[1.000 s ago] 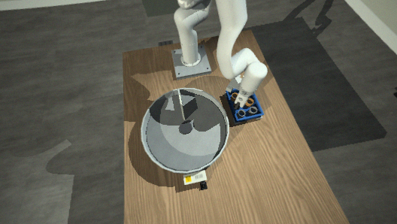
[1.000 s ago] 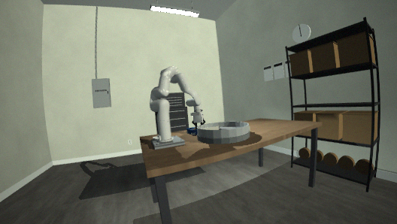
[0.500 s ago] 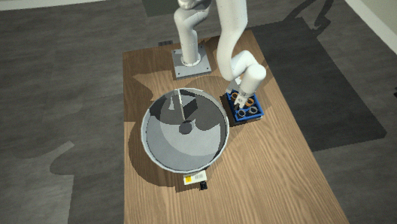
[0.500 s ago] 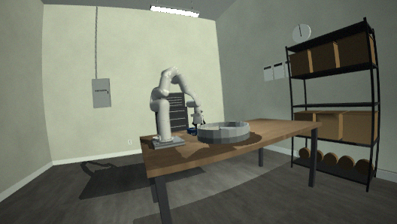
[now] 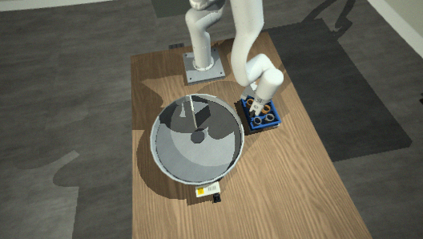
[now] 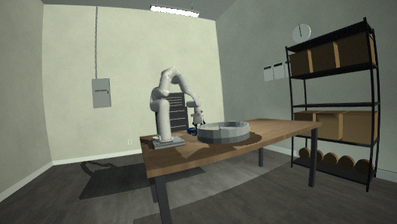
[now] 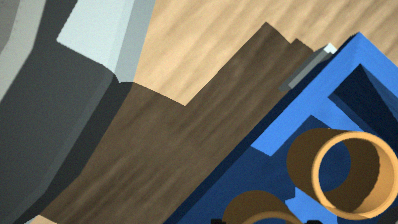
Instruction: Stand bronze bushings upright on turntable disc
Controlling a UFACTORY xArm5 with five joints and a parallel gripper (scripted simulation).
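Blue crate (image 5: 265, 127) (image 6: 191, 131) (image 7: 310, 100) sits level near the counter's (image 5: 288, 176) (image 6: 229, 150) right long edge in the top view. Bronze bushings (image 5: 267, 109) (image 7: 390, 187) and steel bushings (image 5: 269, 117) are in it. Turntable (image 5: 153, 154) (image 6: 223, 136) is beside the crate, toward the left long edge; its disc (image 5: 200, 156) holds no bushings. Hand (image 5: 252, 114) (image 6: 198, 125) (image 7: 266, 221) is down at the crate, fingers partly apart about one bronze bushing; cannot tell if clamped.

A blue crate (image 5: 265, 127) of bushings sits beside the big grey turntable (image 5: 153, 154).
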